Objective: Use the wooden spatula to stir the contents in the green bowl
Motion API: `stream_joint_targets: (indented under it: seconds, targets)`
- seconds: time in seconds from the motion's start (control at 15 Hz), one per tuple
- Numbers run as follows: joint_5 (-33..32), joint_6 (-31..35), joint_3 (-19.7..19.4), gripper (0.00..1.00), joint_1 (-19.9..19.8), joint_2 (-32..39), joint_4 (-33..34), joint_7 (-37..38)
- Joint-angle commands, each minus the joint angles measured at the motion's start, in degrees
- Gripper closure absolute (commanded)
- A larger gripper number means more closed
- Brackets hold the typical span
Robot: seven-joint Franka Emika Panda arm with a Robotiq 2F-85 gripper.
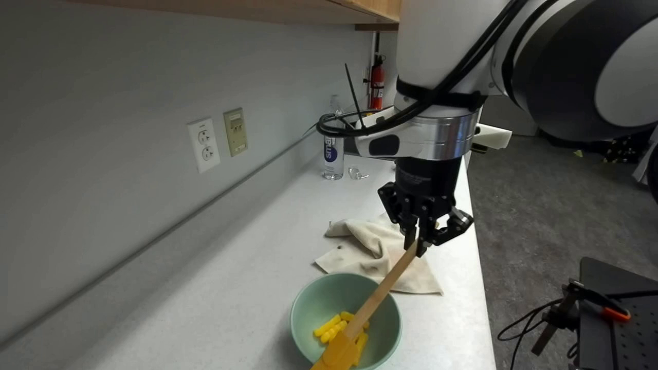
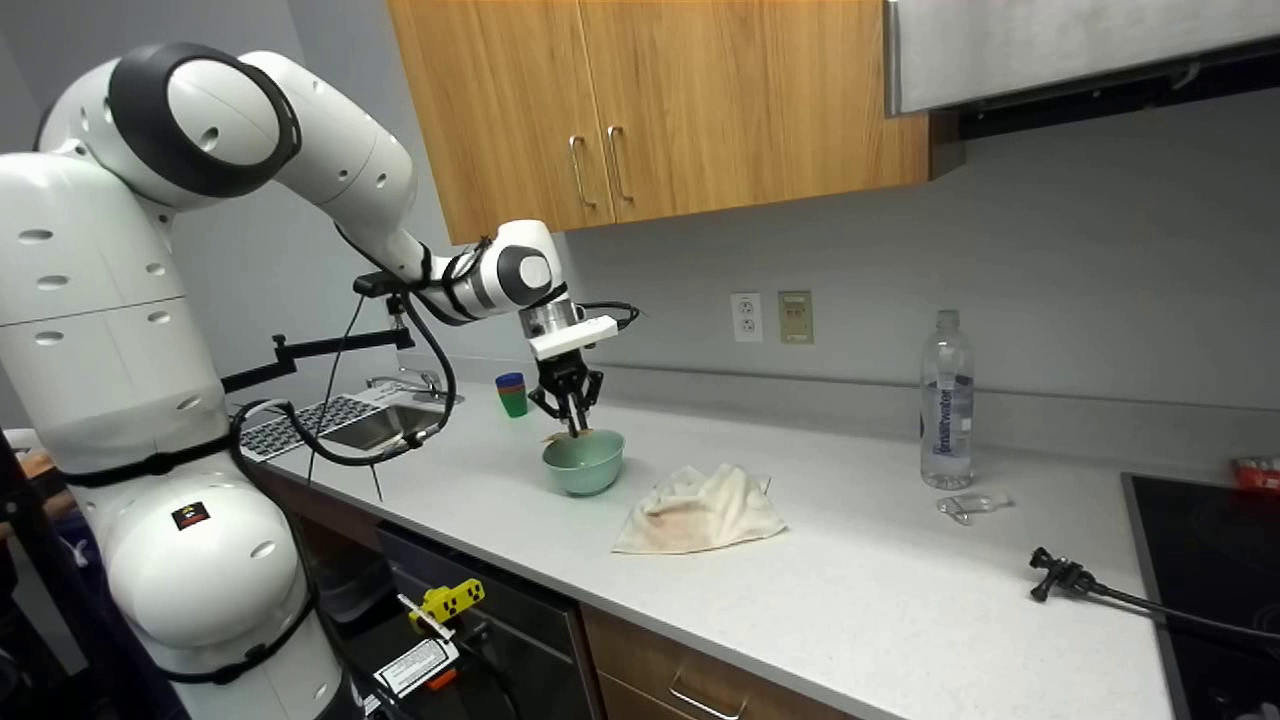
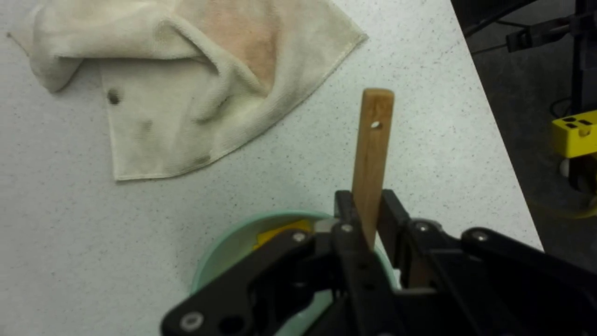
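Grey wall and wooden cabinets stand behind a long white counter, and we take things from the left. Bent in from that end, in an exterior view, is the white robot arm; beyond it we see the sink, then a stack of cups, blue above red above green.

Next along is the gripper, pointing down. Its fingers are clamped on the handle of the wooden spatula, one to each side, and in the wrist view we see the handle's holed end sticking out beyond them. The spatula slants down across the green bowl, which stands upright on the counter. In an exterior view the yellow-orange blade overlaps the bowl's near side, partly out of sight; we cannot tell whether it touches the rim. Inside the bowl lie the contents, small yellow strips, on both sides of the spatula.

Near the bowl, to its right, we find a crumpled, stained beige cloth. On the wall above are a white outlet and a beige plate. Farther right a clear bottle stands upright with a small clear object just beside it, and last comes a black cooktop, a black stalk lying across its edge.
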Motion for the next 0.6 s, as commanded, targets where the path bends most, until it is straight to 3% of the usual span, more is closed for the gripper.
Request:
stream_joint_targets:
  seconds: [0.0,0.53]
  targets:
    - [-2.74,0.49,-0.32,0.96,-0.32,-2.11,-1.59,1.67]
    - [-5.17,0.65,-0.40,0.96,-0.32,-2.43,-1.78,4.21]
